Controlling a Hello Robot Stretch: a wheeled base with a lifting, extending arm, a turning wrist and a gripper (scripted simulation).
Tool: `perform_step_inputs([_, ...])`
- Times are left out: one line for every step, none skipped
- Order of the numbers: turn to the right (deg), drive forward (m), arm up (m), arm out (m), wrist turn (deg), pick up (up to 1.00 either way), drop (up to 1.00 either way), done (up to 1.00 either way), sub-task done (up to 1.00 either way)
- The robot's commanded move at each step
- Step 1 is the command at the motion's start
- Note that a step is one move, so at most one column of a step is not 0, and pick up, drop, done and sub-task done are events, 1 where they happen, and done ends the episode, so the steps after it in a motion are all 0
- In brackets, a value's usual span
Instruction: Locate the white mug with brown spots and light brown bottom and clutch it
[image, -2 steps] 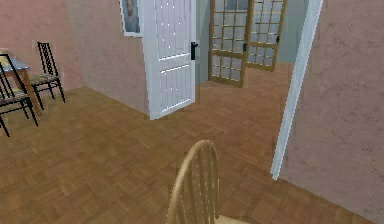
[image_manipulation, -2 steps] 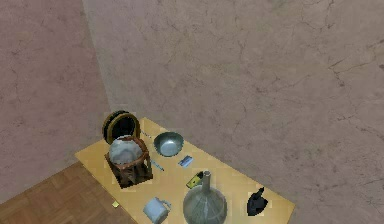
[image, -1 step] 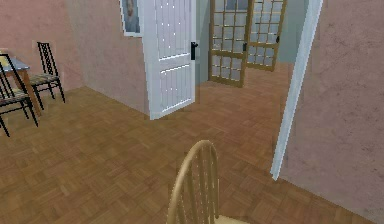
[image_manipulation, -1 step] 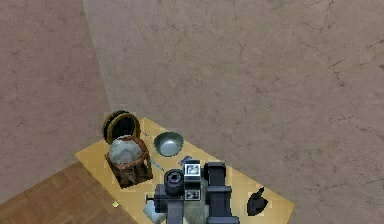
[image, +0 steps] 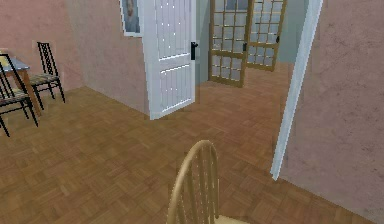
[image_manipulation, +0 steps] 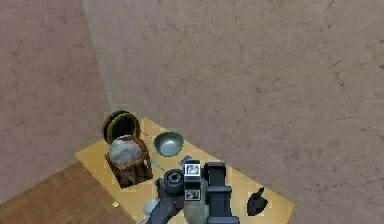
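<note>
Walls: pink walls (image_manipulation: 250, 70) meet in a corner behind the desk in the arm side view.
Floor: brown parquet floor (image: 100, 150) spreads across the forward view.
White door (image: 170, 55): stands ajar in the forward view, with glass-paned wooden doors (image: 245, 40) farther back.
Desk (image_manipulation: 230, 170): light wood, set into the wall corner in the arm side view, and it carries every small thing listed here.
Chairs: dark chairs (image: 30, 80) stand at the forward view's left, and a pale wooden chair back (image: 195, 185) rises from its bottom edge.
Arm (image_manipulation: 212, 205): a dark bar that rises from the arm side view's bottom edge and ends over the desk.
Claw (image_manipulation: 165, 195): at the arm's far end, left of the white squares, with the desk behind it. I cannot tell whether it grips anything.
Pale rounded thing (image_manipulation: 126, 152): whitish and speckled, with a brown lower part, near the desk's left end and up-left of the claw. It may be the mug, but it is too small to be sure.
Grey bowl (image_manipulation: 168, 145): just right of the pale thing.
Dark round dish (image_manipulation: 118, 122): on edge behind the pale thing.
Small dark thing (image_manipulation: 257, 203): right of the arm.
</note>
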Motion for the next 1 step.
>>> perform_step_inputs([0.0, 0.0, 0.0, 0.0, 45.0, 0.0, 0.0, 0.0, 0.0])
